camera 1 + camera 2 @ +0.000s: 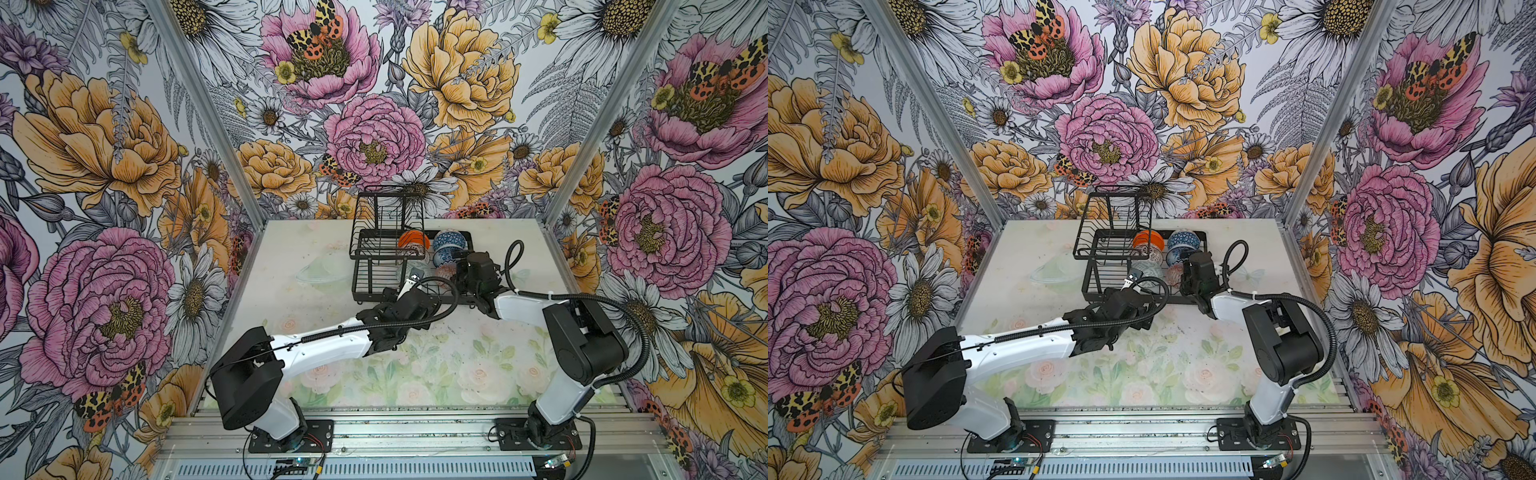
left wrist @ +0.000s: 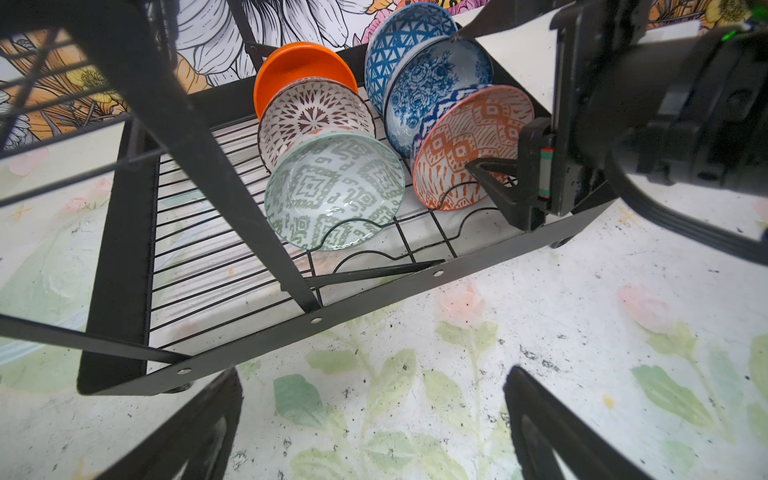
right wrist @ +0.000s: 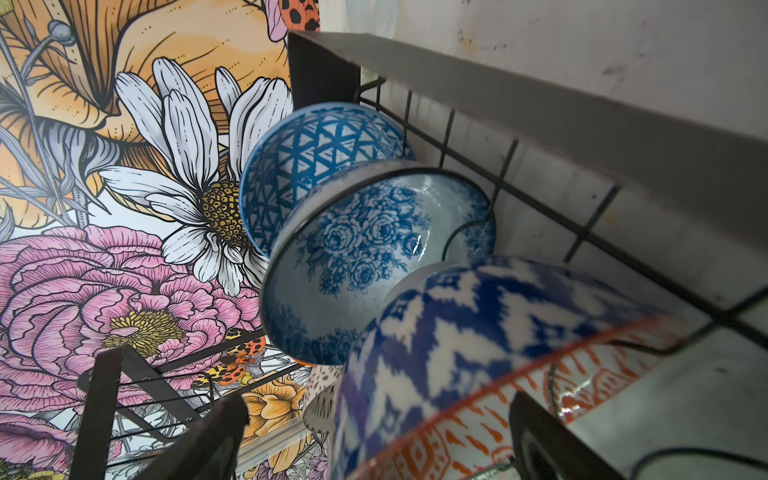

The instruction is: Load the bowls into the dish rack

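The black wire dish rack [image 1: 358, 286] stands at the back of the table. Six bowls lean in it in two rows, clearest in the left wrist view: orange [image 2: 299, 66], white with dark lattice [image 2: 311, 120] and grey-green [image 2: 332, 191]; blue geometric [image 2: 399, 37], blue floral [image 2: 432, 83] and red-orange patterned [image 2: 465, 141]. My right gripper [image 3: 380, 399] is open, its fingers [image 2: 494, 174] straddling the red-orange bowl [image 3: 478, 419] with gaps either side. My left gripper [image 2: 374, 415] hangs open over the bare table in front of the rack, nothing between its fingers.
A raised wire basket tier [image 1: 388, 224] stands over the rack's left back part. The floral table mat [image 1: 415, 365] stretches from the rack to the arm bases. Flower-papered walls and metal corner posts [image 1: 557, 208] close in the table on three sides.
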